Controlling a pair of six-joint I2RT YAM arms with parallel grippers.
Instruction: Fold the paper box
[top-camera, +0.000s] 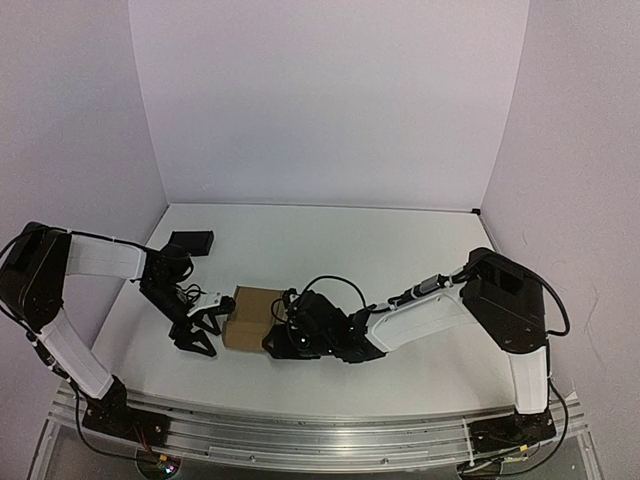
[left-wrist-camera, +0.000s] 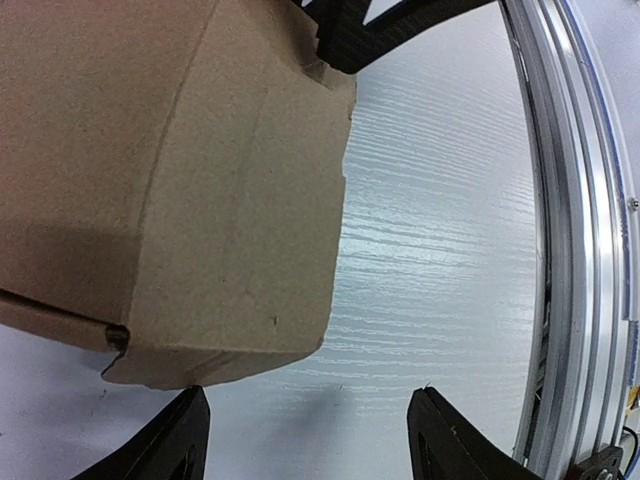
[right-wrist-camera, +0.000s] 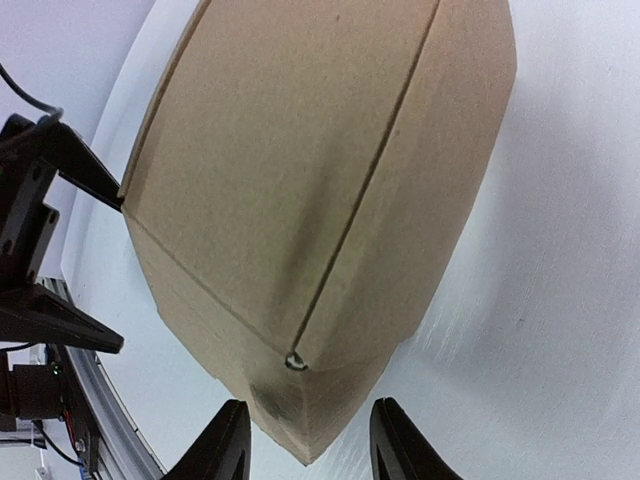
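Left end effector (left-wrist-camera: 308, 392) stands partly open with nothing between its black fingers (left-wrist-camera: 170, 445), and its tips stop just short of the left side of the paper box (top-camera: 250, 316). Right end effector (right-wrist-camera: 312, 402) is partly open. A lower corner of the paper box reaches in between its fingers; one finger seems to touch the cardboard and the other stands clear, so it has no clamp on it.

That paper box is folded up into a small squarish shape and sits on the worktop (top-camera: 330, 240) between the two end effectors. Its panels are closed over, so none of its inside shows.

Plain pale walls (top-camera: 330, 100) rise behind the paper box and to both sides of it. Under it the worktop is white, with fine ridged lines like wood grain in the wrist views. A grooved aluminium rail (top-camera: 300, 435) runs along the edge nearer than the paper box.

The cardboard is plain brown and matte, with a faint grainy fibre, straight creases and one seam ending in a small notch. A flat black rectangular object (top-camera: 190, 241) lies behind and to the left of the paper box, well apart from it.
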